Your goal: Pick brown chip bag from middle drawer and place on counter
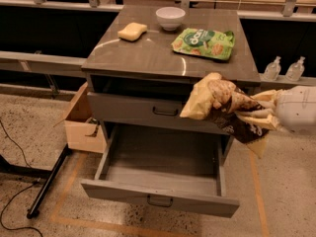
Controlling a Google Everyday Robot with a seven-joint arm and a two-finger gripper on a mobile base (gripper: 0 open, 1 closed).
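Observation:
My gripper [249, 113] comes in from the right and is shut on the brown chip bag [219, 105], a crinkled dark-brown bag with tan ends. The bag hangs in the air at the counter's front right corner, about level with its edge. The middle drawer [160, 177] is pulled open below and shows an empty inside. The counter [148, 53] is the glossy grey-brown top of the cabinet.
On the counter lie a green chip bag [203, 43], a white bowl [170, 18] and a yellow sponge [132, 31]. A cardboard box [81, 120] stands left of the cabinet. A dark stand leg [47, 181] and cables lie on the floor at left. Two bottles [284, 69] stand at the right.

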